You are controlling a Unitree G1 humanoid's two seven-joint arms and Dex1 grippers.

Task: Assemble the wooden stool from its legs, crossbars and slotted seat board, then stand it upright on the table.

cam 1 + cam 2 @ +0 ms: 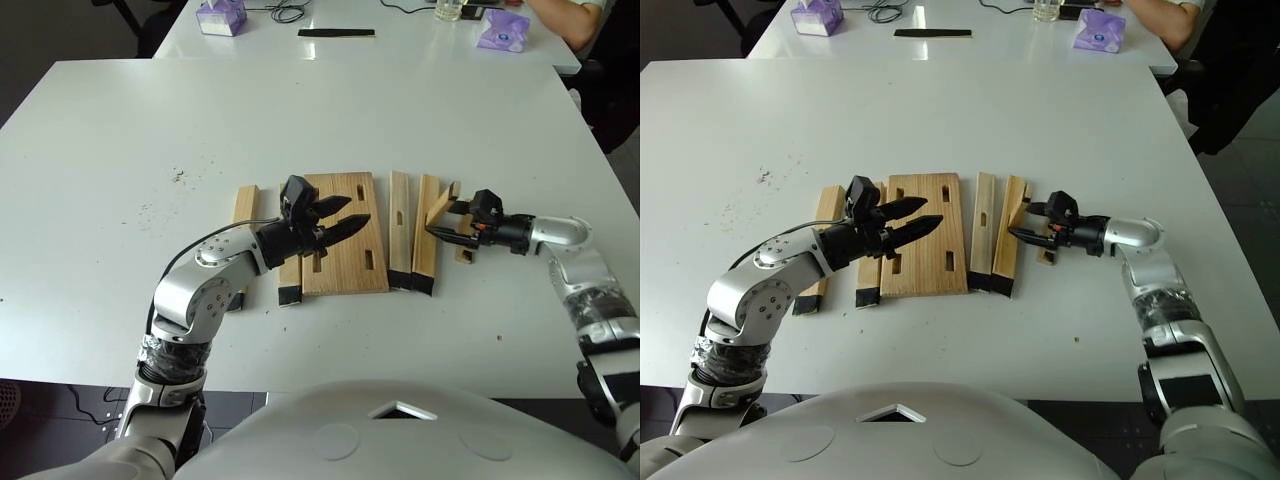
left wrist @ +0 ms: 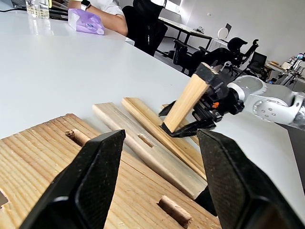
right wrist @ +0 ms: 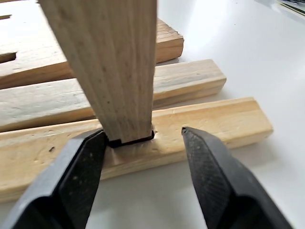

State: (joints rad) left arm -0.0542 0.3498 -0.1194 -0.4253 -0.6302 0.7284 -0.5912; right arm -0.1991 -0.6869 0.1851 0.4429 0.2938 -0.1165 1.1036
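The slotted seat board (image 1: 345, 232) lies flat mid-table. Two legs (image 1: 245, 205) (image 1: 290, 282) lie at its left side and two more (image 1: 400, 232) (image 1: 427, 238) at its right. My left gripper (image 1: 355, 212) hovers open just over the board's left half, with nothing between its fingers (image 2: 95, 176). My right gripper (image 1: 445, 232) is open at the rightmost leg (image 3: 214, 124). A short crossbar (image 3: 109, 62) stands tilted between its fingers, lower end in that leg's slot, touching one finger with a gap to the other. Another crossbar (image 1: 465, 252) lies under the right arm.
Dark crumbs (image 1: 178, 177) dot the white table (image 1: 120, 130) to the left. A second table behind carries purple tissue packs (image 1: 221, 17) (image 1: 502, 30) and a black strip (image 1: 336, 32). Open tabletop lies beyond the parts and along the front edge.
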